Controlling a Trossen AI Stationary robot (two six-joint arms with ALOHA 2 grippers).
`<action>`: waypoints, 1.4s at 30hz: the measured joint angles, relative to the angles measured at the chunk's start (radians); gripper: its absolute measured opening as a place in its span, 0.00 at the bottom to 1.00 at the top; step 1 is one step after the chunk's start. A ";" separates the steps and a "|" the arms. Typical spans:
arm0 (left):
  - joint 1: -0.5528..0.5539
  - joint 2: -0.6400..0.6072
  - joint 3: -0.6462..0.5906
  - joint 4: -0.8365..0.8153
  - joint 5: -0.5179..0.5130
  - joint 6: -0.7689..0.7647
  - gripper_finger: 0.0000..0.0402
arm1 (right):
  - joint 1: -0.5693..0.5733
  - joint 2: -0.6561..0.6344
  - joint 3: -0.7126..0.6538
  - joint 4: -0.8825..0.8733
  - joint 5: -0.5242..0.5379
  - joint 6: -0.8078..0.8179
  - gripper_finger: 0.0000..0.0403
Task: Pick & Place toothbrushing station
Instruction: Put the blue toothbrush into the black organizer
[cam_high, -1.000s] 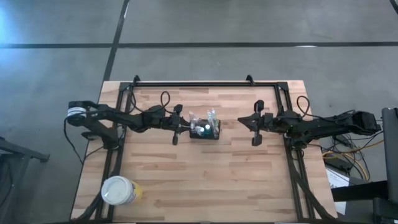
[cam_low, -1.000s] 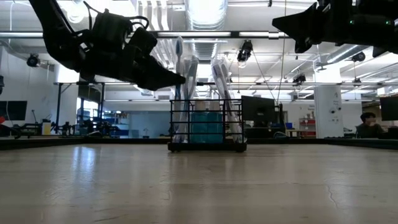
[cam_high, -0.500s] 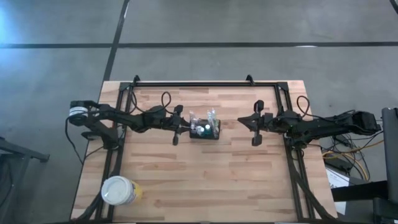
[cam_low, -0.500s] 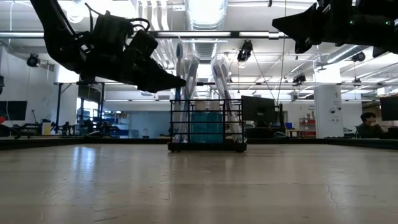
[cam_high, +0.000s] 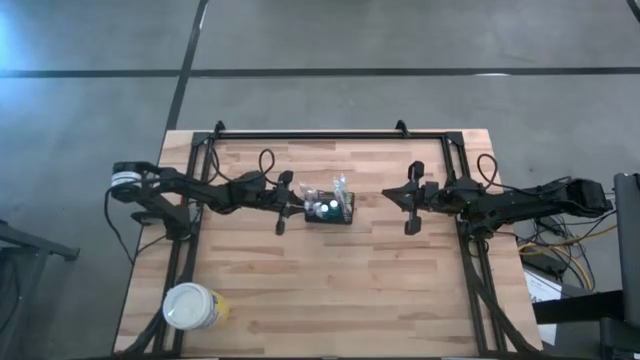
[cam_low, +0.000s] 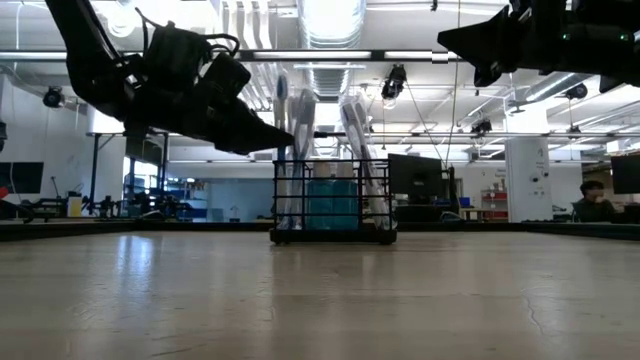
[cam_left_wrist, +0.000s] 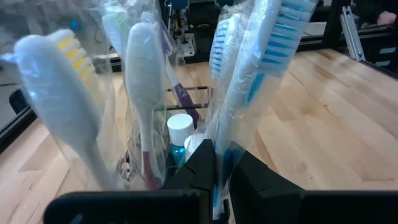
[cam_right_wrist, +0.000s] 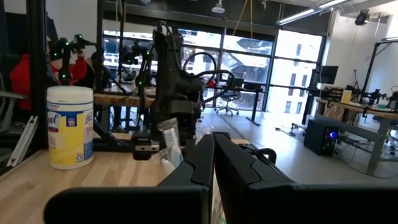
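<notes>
The black wire-mesh basket (cam_high: 330, 210) stands on its base at the middle of the table, with several wrapped toothbrushes and a small white-capped bottle (cam_left_wrist: 180, 124) upright in it. It also shows in the low view (cam_low: 333, 200). My left gripper (cam_left_wrist: 221, 180) is at the basket's left end, above its rim, shut on a wrapped blue-and-white toothbrush (cam_left_wrist: 255, 68). My right gripper (cam_high: 390, 195) hangs shut and empty above the table, to the basket's right and apart from it. My left gripper pinches the upper part of the wrapped toothbrush's handle (cam_left_wrist: 219, 163) between its two fingers. The fingers come from the table's left, slanting down, and lie across the handle. The toothbrush stands nearly upright, its lower end still in the basket.
A round yellowish tub with a white lid (cam_high: 192, 307) stands near the table's near left corner. It also shows in the right wrist view (cam_right_wrist: 70, 127). Black frame rails (cam_high: 330, 133) run along the far edge and both sides of the table. Bare wood lies in front of the basket.
My left gripper has tipped slightly down and drawn a little toward the table's left edge. The toothbrush it holds leans a little more to the left. The basket has stayed in place.
</notes>
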 joint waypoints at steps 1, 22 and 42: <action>0.000 -0.002 0.000 -0.002 -0.001 -0.011 0.07 | 0.000 0.000 0.000 0.000 0.000 0.000 0.02; 0.000 -0.189 0.006 -0.066 0.005 -0.085 0.44 | 0.000 0.000 0.000 0.000 0.000 0.000 0.02; 0.001 -0.145 0.010 -0.093 0.001 -0.048 0.04 | 0.000 0.001 0.023 0.006 0.000 0.011 0.02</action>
